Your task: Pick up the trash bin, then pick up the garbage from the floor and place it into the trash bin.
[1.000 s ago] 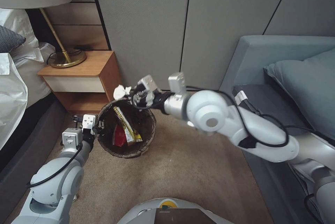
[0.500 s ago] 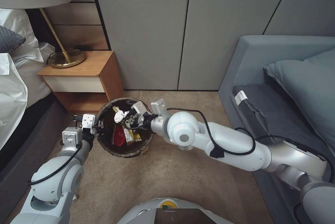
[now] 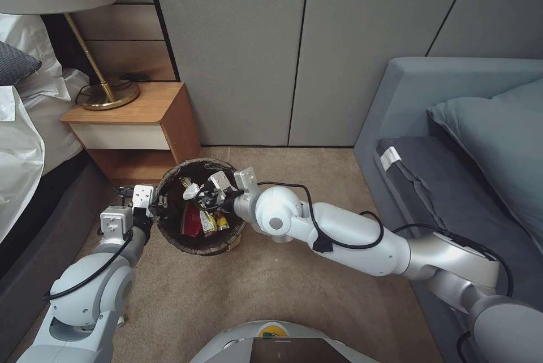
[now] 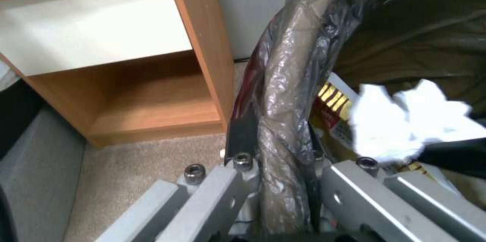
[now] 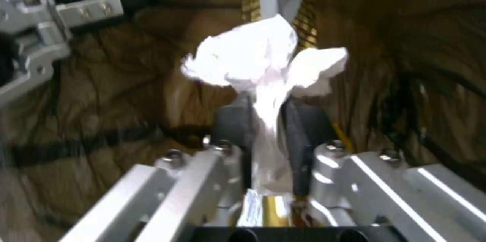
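Note:
The trash bin (image 3: 169,227), lined with a dark bag, hangs just above the tan carpet floor (image 3: 294,284) beside the nightstand. My left gripper (image 3: 154,204) is shut on its rim (image 4: 283,94). My right gripper (image 3: 199,196) reaches down inside the bin's mouth, opening around a crumpled white tissue (image 3: 191,190) that sticks out past the fingertips (image 5: 258,60). A yellow wrapper (image 3: 208,221) and a red packet (image 3: 192,221) lie in the bin below; the yellow wrapper (image 4: 334,101) also shows behind the tissue (image 4: 400,120).
A wooden nightstand (image 3: 136,131) with a brass lamp (image 3: 107,97) stands close behind the bin. A bed (image 3: 22,142) is at the left and a grey sofa (image 3: 464,142) at the right. Bare carpet lies between them.
My right arm has swung down and toward me, carrying the tissue from above the bin's far rim to inside its mouth. The left arm and bin have stayed still.

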Motion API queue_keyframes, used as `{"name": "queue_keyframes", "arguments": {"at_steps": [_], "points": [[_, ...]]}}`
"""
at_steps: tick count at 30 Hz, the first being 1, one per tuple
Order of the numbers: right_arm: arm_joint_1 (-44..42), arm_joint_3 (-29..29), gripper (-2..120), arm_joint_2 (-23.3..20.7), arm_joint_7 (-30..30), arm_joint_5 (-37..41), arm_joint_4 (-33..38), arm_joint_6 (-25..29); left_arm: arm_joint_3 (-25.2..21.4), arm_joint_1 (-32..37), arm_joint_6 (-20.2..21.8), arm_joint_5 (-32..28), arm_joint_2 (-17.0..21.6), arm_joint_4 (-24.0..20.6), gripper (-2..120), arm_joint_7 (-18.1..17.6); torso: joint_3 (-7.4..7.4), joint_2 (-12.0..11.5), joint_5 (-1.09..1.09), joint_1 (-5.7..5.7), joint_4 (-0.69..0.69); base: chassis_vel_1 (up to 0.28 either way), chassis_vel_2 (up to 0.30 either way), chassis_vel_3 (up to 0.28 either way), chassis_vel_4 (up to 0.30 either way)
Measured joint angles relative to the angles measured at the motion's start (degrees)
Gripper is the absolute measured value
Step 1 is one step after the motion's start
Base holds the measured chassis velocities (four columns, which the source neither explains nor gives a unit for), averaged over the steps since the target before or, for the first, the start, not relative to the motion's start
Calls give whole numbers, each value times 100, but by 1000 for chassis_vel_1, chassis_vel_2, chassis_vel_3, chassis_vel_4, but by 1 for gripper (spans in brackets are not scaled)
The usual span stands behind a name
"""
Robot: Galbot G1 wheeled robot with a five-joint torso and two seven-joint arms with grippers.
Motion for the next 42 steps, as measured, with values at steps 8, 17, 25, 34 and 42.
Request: {"name": "queue_keyframes", "arguments": {"at_steps": [8, 17, 25, 34, 42], "points": [[28, 101, 51, 89, -8, -51, -65, 87, 15, -10, 0, -2, -19, 4, 0, -7, 0, 0, 0, 0, 0, 0, 0, 0, 0], [104, 321, 84, 7, 34, -67, 156, 88, 5, 3, 0, -29, 5, -4, 0, -19, 0, 0, 1, 0, 0, 0, 0, 0, 0], [212, 953, 100, -442, 204, 14, 800, 101, -7, 20, -2, -136, 28, -30, 0, -58, 0, 0, 2, 0, -1, 0, 0, 0, 0], [265, 2235, 100, -1401, 296, 254, 1767, 151, 8, 17, -1, -133, 46, -29, 0, -64, 0, 0, 3, 0, -2, 0, 0, 0, 0], [-1400, 4303, 100, -1977, 225, -1458, 1883, 403, -8, 59, 0, -190, 12, -144, 0, -129, 0, 0, 7, 0, 0, 0, 0, 0, 0]]}}
